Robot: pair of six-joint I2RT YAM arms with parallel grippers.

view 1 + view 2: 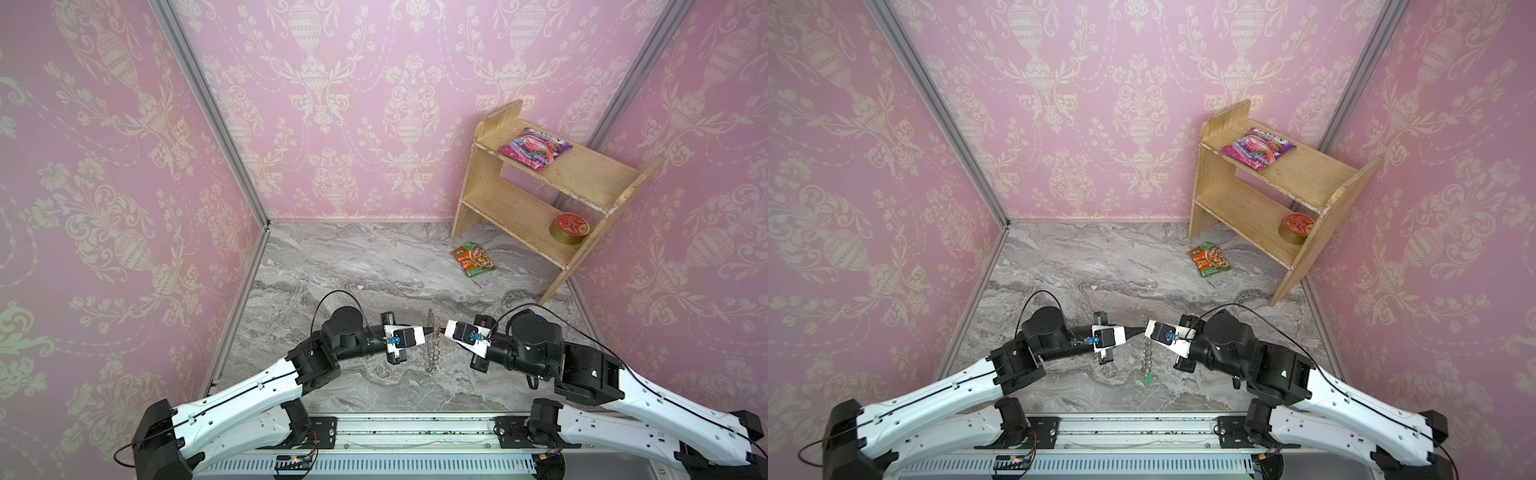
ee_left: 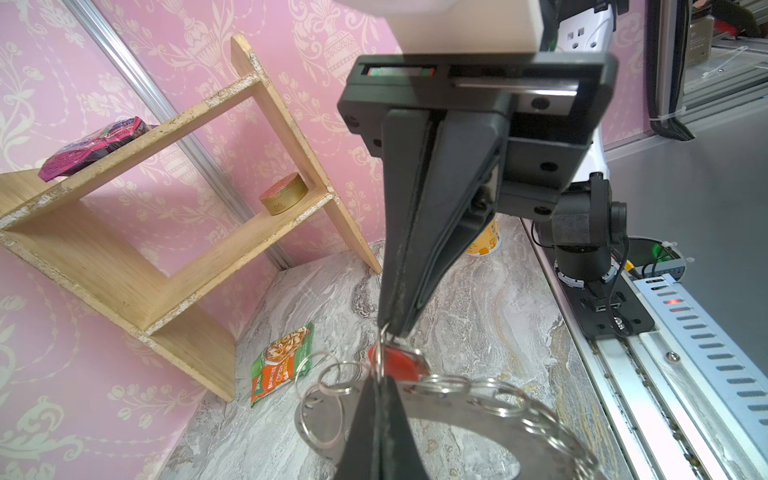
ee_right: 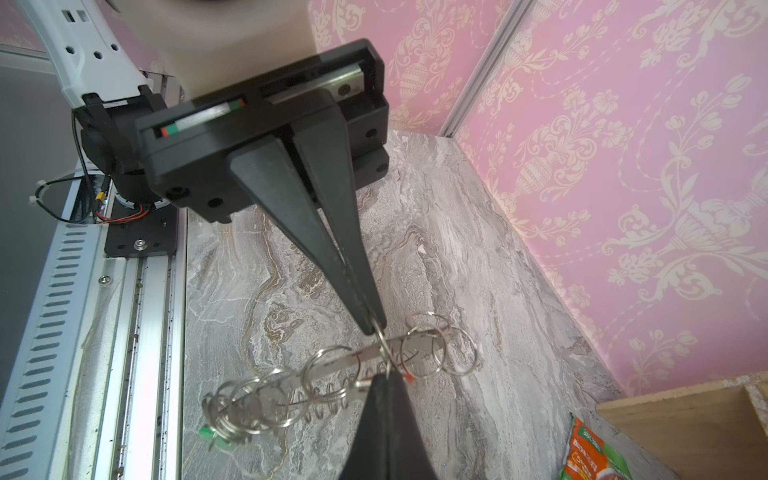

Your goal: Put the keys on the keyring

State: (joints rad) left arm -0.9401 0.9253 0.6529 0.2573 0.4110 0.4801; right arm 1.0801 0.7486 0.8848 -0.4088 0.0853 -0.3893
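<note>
Holding keyring (image 1: 432, 353) edge-on above near-centre table (image 1: 374, 266) | left gripper (image 1: 430, 331) clamped on its rim, right gripper (image 1: 444, 332) pinched shut on red-tagged key (image 2: 395, 361) | risk: key may slip free if keyring swings

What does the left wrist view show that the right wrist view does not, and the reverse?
Only the left wrist view: the purple packet and the round tin on the wooden shelf. Only the right wrist view: the green tag at the end of the keyring away from the grippers. Both: the keyring, the left gripper shut on one of its wire loops, the right gripper shut, apparently on the red-tagged key, the orange-green packet, and a corner of the shelf.
</note>
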